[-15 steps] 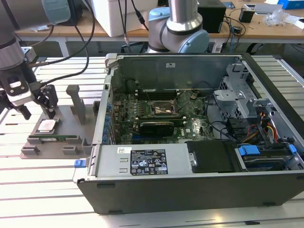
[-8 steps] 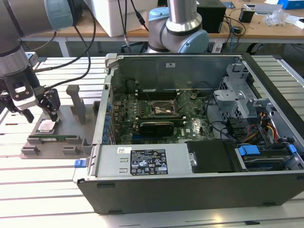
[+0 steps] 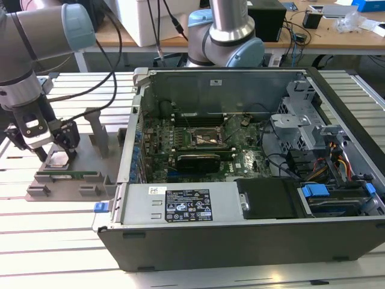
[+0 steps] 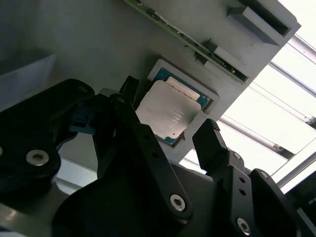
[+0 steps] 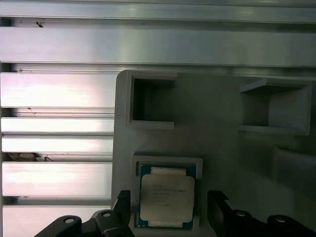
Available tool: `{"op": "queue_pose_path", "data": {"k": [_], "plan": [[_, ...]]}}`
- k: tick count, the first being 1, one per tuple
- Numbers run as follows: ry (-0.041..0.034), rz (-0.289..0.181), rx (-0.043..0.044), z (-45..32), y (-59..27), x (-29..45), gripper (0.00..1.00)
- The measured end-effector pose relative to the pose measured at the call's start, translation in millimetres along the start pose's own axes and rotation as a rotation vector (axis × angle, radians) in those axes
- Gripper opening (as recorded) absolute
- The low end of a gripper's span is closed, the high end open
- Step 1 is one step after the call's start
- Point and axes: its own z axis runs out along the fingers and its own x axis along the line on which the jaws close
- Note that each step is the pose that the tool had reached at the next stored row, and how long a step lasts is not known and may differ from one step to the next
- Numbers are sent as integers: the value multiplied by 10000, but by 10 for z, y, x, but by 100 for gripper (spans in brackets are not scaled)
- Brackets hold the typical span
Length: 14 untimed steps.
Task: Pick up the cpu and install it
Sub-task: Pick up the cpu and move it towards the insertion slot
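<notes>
1. Silver-grey square cpu (image 5: 167,200) with a thin green edge lay flat in a recess near one edge of the grey plastic fixture (image 5: 212,128).
2. Black two-fingered gripper (image 4: 169,106) straddled it, fingers spread apart, unclamped.
3. Fixture rested on the slatted aluminium table (image 5: 59,49).

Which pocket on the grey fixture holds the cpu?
The shallow square recess between the fingers: the cpu lies flat in it. The two deeper box pockets are empty.
</notes>
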Motion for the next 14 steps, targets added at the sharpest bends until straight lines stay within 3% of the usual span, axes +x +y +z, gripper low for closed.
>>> {"op": "queue_pose_path", "data": {"k": [6, 14], "plan": [[0, -1, 0, 50, 11, 9, 72], [0, 0, 5, 59, 11, 10, 71]]}}
